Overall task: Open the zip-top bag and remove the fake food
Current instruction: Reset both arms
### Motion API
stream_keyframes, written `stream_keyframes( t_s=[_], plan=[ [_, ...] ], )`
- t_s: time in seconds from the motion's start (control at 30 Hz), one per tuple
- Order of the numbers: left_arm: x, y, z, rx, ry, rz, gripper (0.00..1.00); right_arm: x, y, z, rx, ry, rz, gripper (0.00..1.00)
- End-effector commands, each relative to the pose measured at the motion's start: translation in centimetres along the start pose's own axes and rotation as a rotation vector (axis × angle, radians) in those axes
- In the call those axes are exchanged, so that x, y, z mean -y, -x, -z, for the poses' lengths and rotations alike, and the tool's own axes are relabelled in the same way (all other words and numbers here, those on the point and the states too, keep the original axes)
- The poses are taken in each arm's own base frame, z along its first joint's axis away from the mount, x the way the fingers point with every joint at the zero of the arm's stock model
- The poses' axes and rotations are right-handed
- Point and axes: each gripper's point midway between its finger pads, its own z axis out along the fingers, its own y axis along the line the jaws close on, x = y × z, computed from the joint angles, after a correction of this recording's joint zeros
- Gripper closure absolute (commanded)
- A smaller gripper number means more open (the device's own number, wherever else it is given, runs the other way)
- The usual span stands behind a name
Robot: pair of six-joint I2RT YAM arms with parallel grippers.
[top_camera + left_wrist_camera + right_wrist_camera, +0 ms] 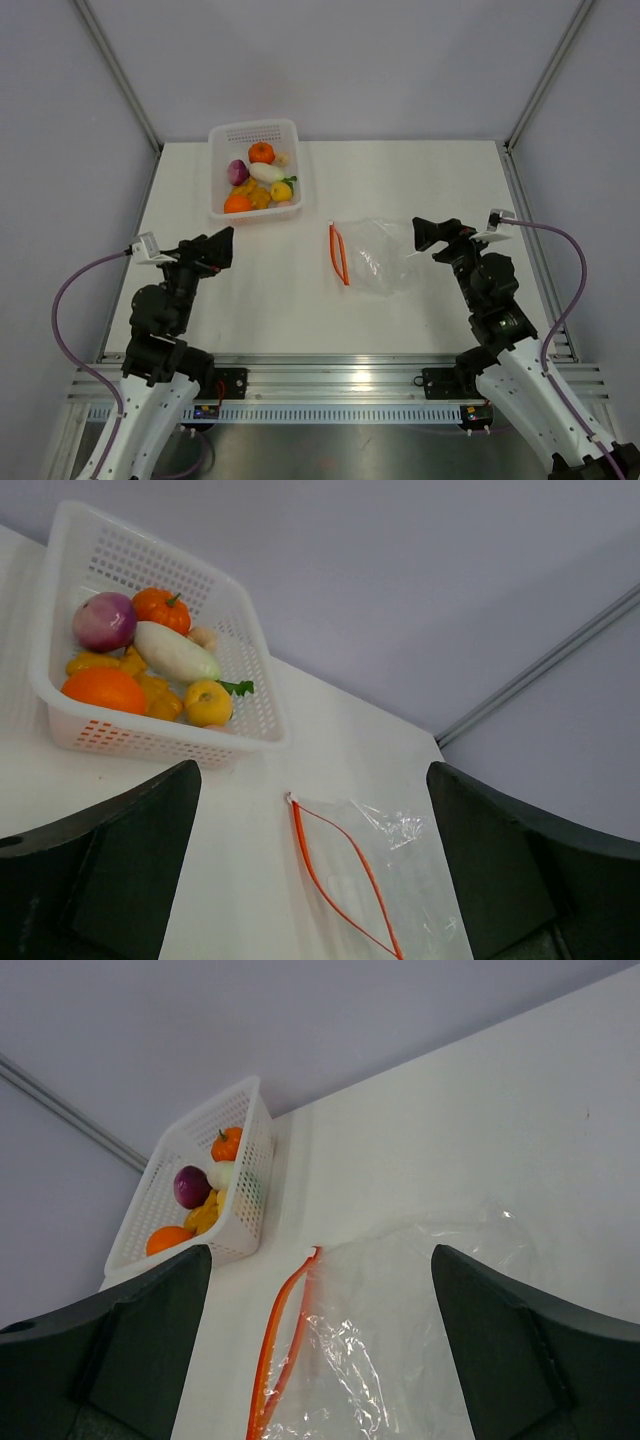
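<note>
Clear plastic, lying flat and slack, the zip-top bag (378, 255) sits right of centre in the overhead view, on the white table (260, 310). Its orange zipper strip (339, 254) faces left, and the two halves stand apart in a narrow loop, so the mouth is open. Nothing coloured shows through the film; the bag looks empty.

The fake food (258, 180) lies well apart from it, heaped in a white perforated basket (254, 127) in the upper left-centre of that view.

The right gripper (422, 234) hovers just beside the bag's right edge, jaws spread wide, holding nothing. The left gripper (220, 250) hangs at the left of the frame, below the basket, also wide and empty.

By my reading the task is at its end: bag open, food out. The next move calls for little beyond drawing both arms clear without snagging the film.

Count: one bag, one basket, two grippers. Of food, about eight pieces: one purple onion, one white radish with a green leaf, two orange balls, one round yellow fruit, one pale knobbly piece, and two or so yellow pieces that I cannot separate for certain.
</note>
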Motion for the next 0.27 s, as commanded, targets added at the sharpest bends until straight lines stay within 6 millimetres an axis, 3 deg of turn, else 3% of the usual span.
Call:
stream_keyframes(
  t_s=[0.0, 0.23],
  plan=[
    [-0.57, 1.36, -0.04, 0.072, 0.030, -0.024, 0.01, -0.30, 1.58, 0.15, 0.060, 0.000, 0.006, 0.00],
    [-0.74, 0.41, -0.75, 0.027, 0.043, -0.018, 0.01, -0.36, 1.51, 0.13, 0.057, 0.002, -0.002, 0.00]
  ],
)
